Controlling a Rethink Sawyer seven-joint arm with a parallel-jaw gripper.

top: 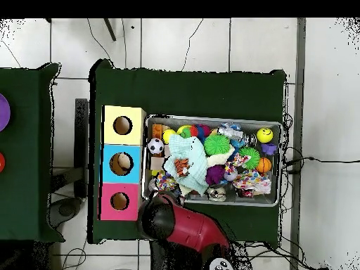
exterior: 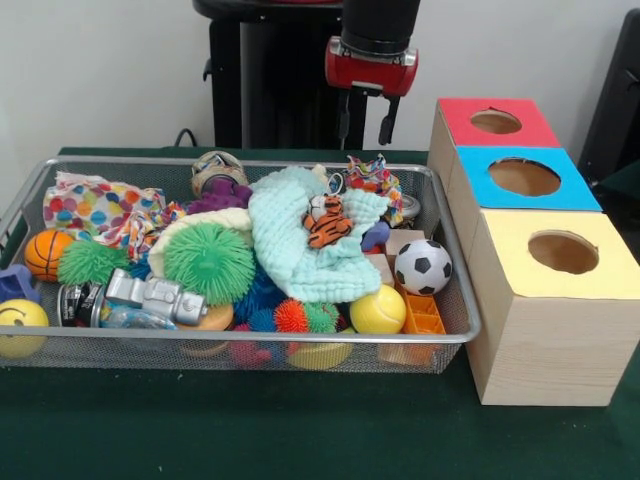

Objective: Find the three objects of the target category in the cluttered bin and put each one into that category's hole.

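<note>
sorting bin, dotted fabric pieces: none yet lifted

item: the bin, silver wire mesh, on the green table, heaped with toys.
item: dotted fabric pieces, white with coloured spots. one lies spread at the bin's far corner in the front view, above an orange basketball. a second, bunched, sits at the far rim under the arm. a third cannot be picked out for certain; it may lie under the mint-green cloth or the spiky green ball.
item: the yellow-topped box, just beside the bin, nearest the camera in the front view; its hole looks empty, as does that of the red box behind it, but a pale object shows in the blue box's hole.
item: the gripper, hanging above the bin's far rim with its two dark fingers apart, holding nothing and touching nothing.

handling note, as a judgement: the bunched piece below the fingers seems the easiest first pick. come straight down on its raised folds, pinch cloth only, keep off the wire rim, and lift clear before crossing to the yellow box.
</note>
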